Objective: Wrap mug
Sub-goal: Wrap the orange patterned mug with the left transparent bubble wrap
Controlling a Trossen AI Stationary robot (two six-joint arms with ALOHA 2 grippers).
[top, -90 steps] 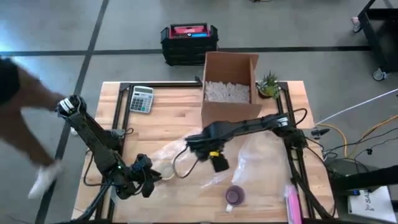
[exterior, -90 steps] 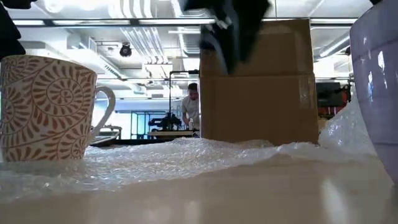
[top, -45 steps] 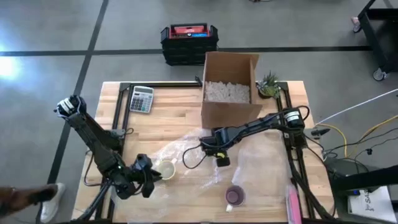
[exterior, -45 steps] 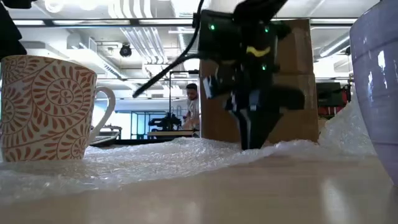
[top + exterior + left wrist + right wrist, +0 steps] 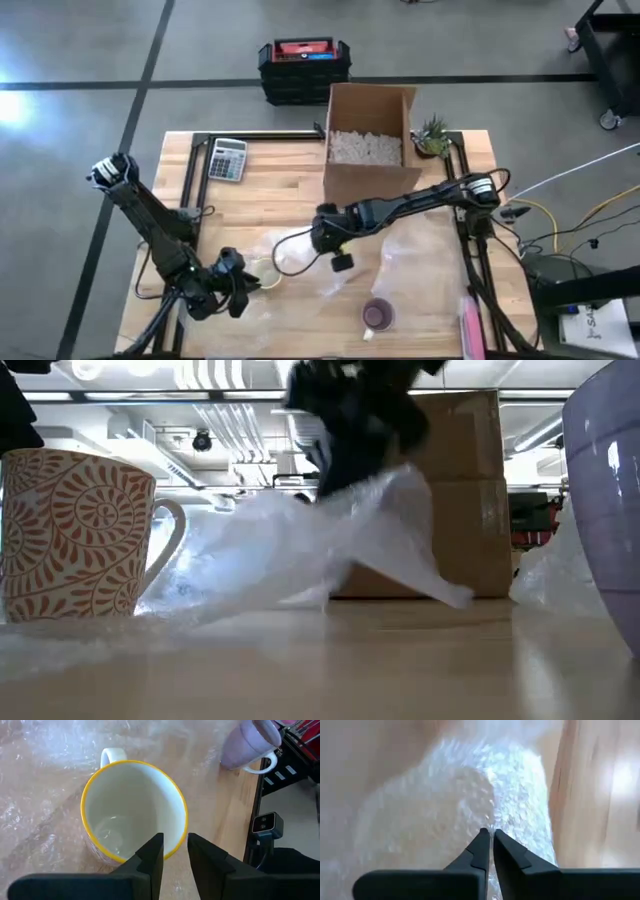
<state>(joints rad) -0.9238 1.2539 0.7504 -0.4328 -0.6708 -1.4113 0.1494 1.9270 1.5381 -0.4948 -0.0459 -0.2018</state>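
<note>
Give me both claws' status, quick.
Left claw: partly open at the patterned mug's yellow rim.
Right claw: shut on the bubble wrap, lifting it.

Grey concrete floor [image 5: 80, 40] crossed by dark lines surrounds the wooden table [image 5: 270, 190].

A cardboard box [image 5: 371, 140] stands just behind the right claw [image 5: 341, 263]; a purple cup [image 5: 377, 315] sits near its front; the patterned mug stands leftward.

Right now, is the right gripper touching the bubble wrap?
Touching. In the right wrist view the right gripper pinches the bubble wrap between its fingertips; the low view shows the sheet lifted off the table.
</note>
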